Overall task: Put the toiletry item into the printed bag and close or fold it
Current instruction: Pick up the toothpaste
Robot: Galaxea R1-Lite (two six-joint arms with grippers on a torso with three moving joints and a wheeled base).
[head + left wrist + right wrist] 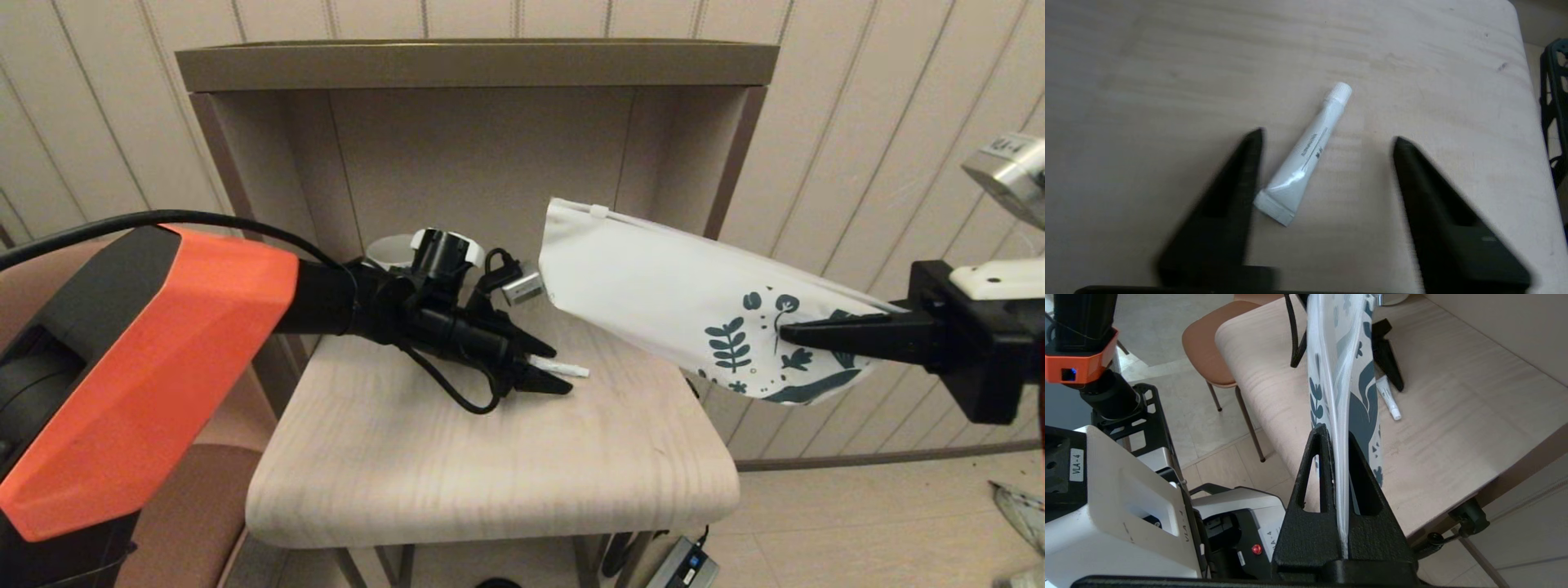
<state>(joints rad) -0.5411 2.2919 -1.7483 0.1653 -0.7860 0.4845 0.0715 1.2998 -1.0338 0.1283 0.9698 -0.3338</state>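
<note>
Pale wood counter (490, 457) carries the tube (1306, 155), lying flat between the spread fingers of the left pincer (545, 367), untouched. Right pincer (796, 333) is clamped on the printed end of the bag (653, 286), holding it aloft over the counter's right side. Mug (392, 249) behind.
</note>
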